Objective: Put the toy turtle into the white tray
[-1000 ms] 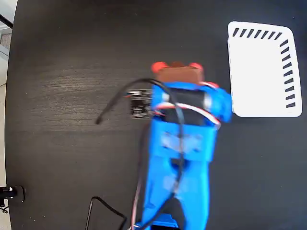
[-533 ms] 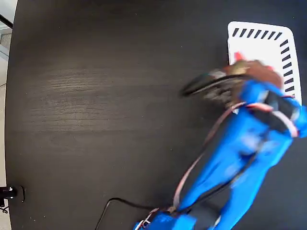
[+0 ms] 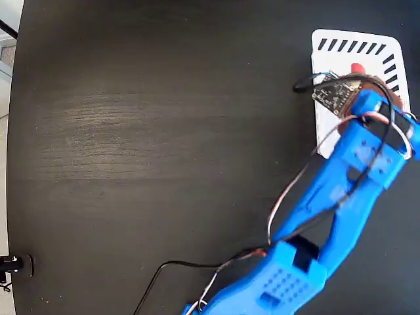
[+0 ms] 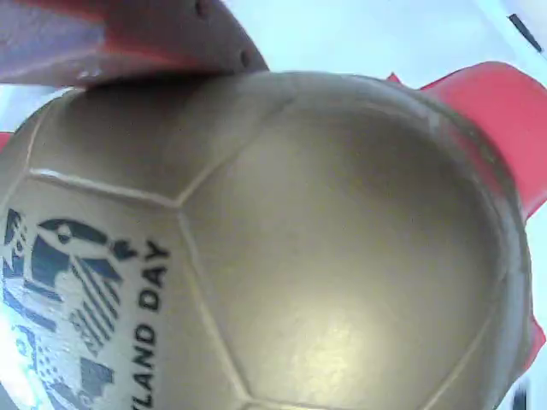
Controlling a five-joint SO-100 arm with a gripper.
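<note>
- Blue arm [image 3: 341,197]: reaches from the lower edge of the fixed view up to the right, its head over the white tray [image 3: 348,49].
- Gripper [image 4: 171,64]: in the wrist view one reddish finger [image 4: 128,38] lies against the top of the shell; the other finger is out of sight, so the grip is judged closed on the toy rather than seen whole.
- Toy turtle [image 4: 282,239]: gold shell fills the wrist view, with a printed sticker at left and red limbs at right; in the fixed view only a red part [image 3: 357,68] shows above the tray.
- Black table [image 3: 164,131]: bare beside the tray.
- Step in hand (a judgement): release over the tray. Lower the toy close to the white floor, well inside the slotted edges, then open the fingers slowly so that the domed toy does not roll out.
</note>
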